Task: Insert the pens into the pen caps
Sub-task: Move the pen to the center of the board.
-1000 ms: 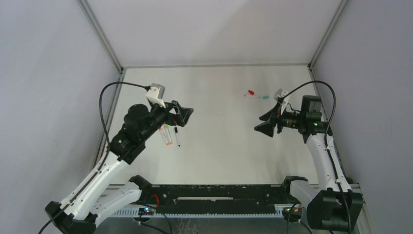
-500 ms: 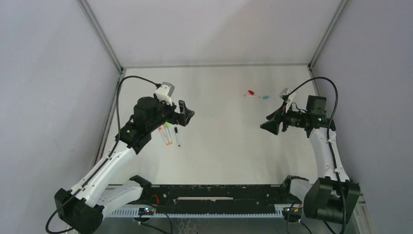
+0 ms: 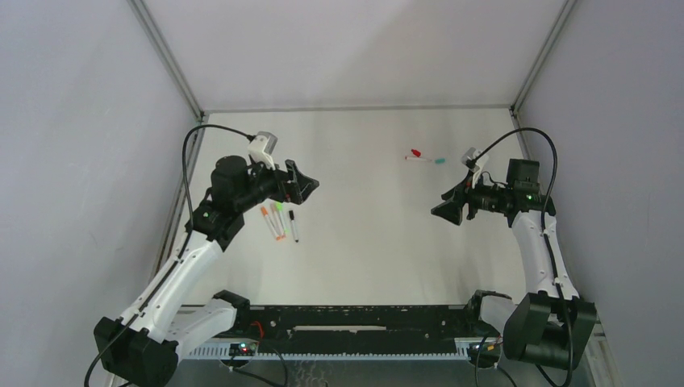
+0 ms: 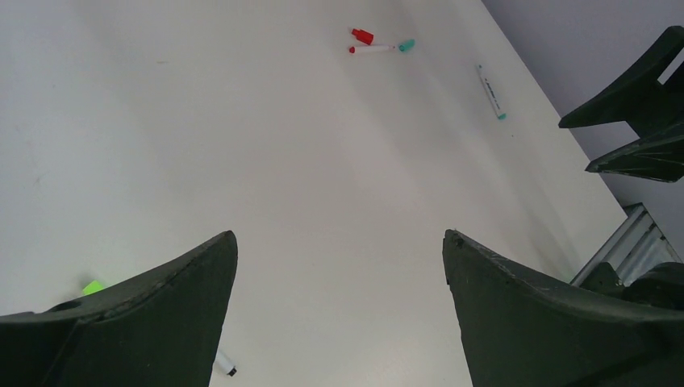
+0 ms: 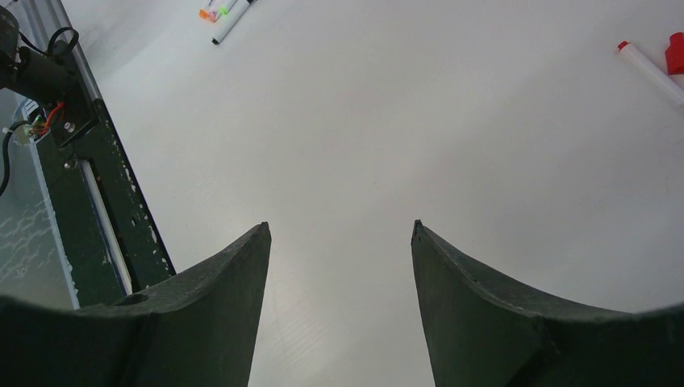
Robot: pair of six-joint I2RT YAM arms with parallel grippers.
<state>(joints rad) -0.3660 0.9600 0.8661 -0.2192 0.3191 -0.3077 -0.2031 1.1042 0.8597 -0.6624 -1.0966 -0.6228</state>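
1. Top external view: your left tool [image 3: 304, 184] hangs wide open and empty high up near the lower-left cluster, where the two orange pens [image 3: 272, 224], green pen [image 3: 278, 208] and black pen [image 3: 293, 227] lie close together, long axes near-to-far.
2. Closing there would touch no pen.
3. Right tool [image 3: 446, 210], mid-right, is open and empty.
4. Farthest, the red pen [image 3: 419, 159] lies left-right on the worktop [image 3: 363, 242], with the red cap [image 3: 416, 151] and teal cap [image 3: 440, 161] beside it.

My left tool [image 3: 302, 184], jaws spread, hovers high above the table, near four pens. My right tool [image 3: 449, 210], jaws apart, hovers opposite, red cap [image 3: 416, 152] and teal cap [image 3: 440, 161] beyond.
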